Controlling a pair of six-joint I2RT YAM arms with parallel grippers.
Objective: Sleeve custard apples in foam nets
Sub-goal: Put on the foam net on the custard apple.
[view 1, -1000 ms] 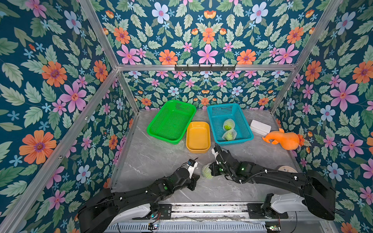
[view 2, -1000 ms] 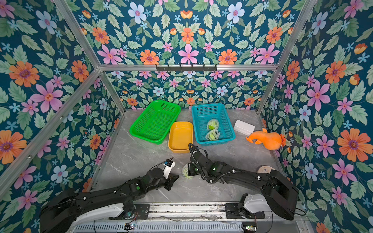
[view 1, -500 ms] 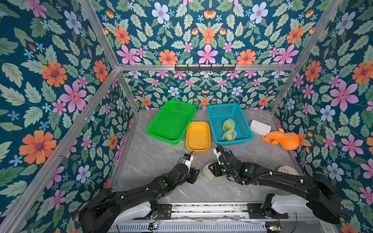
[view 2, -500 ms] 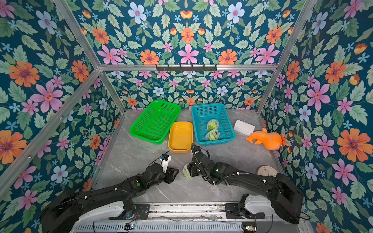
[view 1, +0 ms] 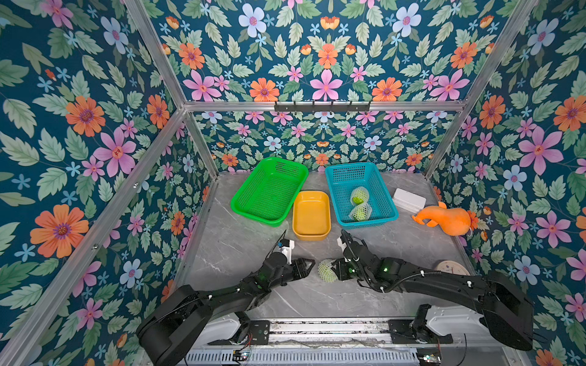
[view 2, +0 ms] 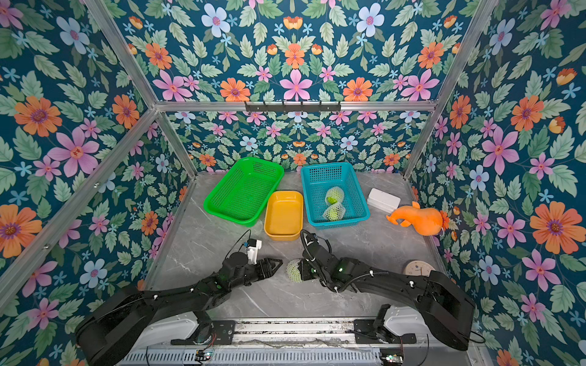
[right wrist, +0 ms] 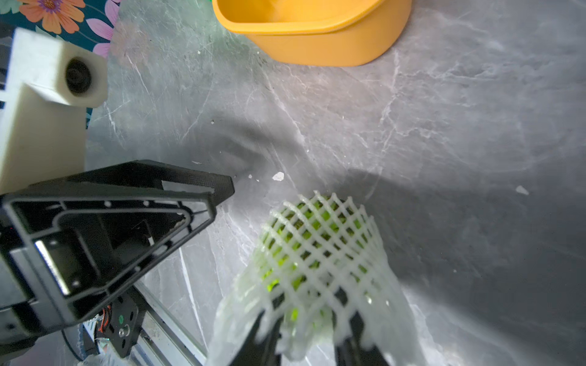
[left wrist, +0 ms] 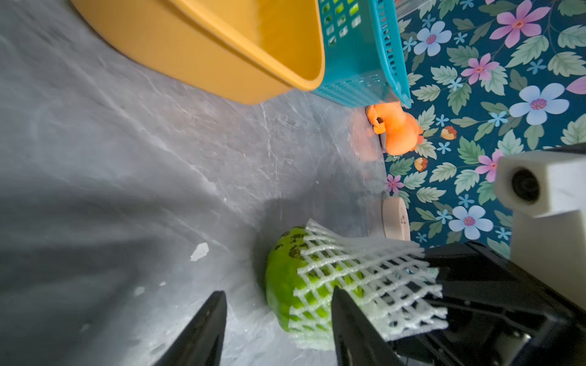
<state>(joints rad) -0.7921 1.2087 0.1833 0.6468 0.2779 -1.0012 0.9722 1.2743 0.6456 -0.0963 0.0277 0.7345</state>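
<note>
A custard apple (left wrist: 280, 282), yellow-green with dark scale marks, is seen near the front middle of the table (view 1: 228, 253); most of its length is sleeved in a white foam net (left wrist: 364, 269) of diamond mesh.

The fruit's bare end is shown only in the left wrist view; in both top views only a pale netted lump is made out; in the right wrist view the mesh is seen stretched over the fruit, with its loose end draped across the fingers. White foam crumbs (right wrist: 278, 176) are caught by the wrist views alone.

The right gripper (right wrist: 306, 328) is narrowly parted and set inside the net's loose end, at the fruit's 3 o'clock. The left gripper (view 1: 310, 264) is held with jaws well parted and empty; its tips are just beside the fruit at 9 o'clock.

Around the fruit, the following are set:
- At 12 o'clock, a yellow tub (view 1: 310, 215), with bare marble between.
- At 1 o'clock, a blue basket (view 1: 367, 223) holding two sleeved fruits (view 1: 359, 195) (view 1: 361, 211).
- At 11 o'clock, a green basket (view 1: 269, 190).
- At 2 o'clock, an orange gourd toy (view 1: 450, 220).
- At 3 o'clock, a round disc (view 1: 452, 269) by the wall.

Open marble is left toward 9 o'clock as far as the wall; the front rail (view 1: 317, 326) is near at 6 o'clock.
</note>
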